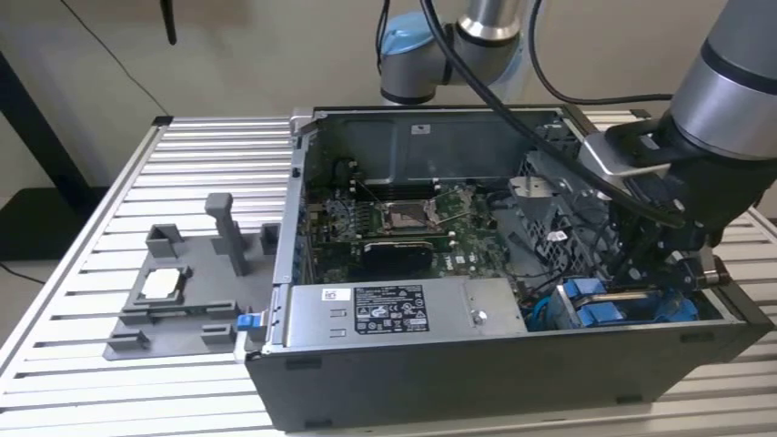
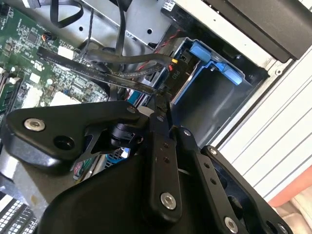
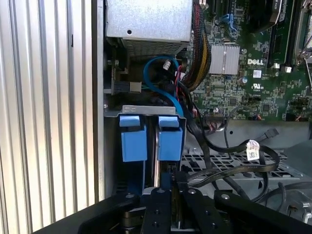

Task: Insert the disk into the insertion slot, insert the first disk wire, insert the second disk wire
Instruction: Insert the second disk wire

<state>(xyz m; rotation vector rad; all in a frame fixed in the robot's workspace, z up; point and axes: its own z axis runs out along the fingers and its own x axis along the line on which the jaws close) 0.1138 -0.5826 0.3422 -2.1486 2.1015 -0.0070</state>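
open computer case point(image 1: 510, 382) on slatted table point(image 1: 109, 209), motherboard point(image 1: 401, 223) and grey power-supply box point(image 1: 388, 314) inside. at the exterior view's right, insertion slot point(image 1: 625, 305) with blue tabs point(image 3: 146, 136) of the disk point(image 3: 157, 161) seated in it. gripper point(image 3: 163, 187) just above the disk, fingers point(image 2: 163, 161) together, pinching a black wire point(image 2: 122, 73).

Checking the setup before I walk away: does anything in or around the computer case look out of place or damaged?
Nothing stands out. The gripper is down at the drive cage in the case's corner, loose black cables lie beside it, and nothing looks broken.
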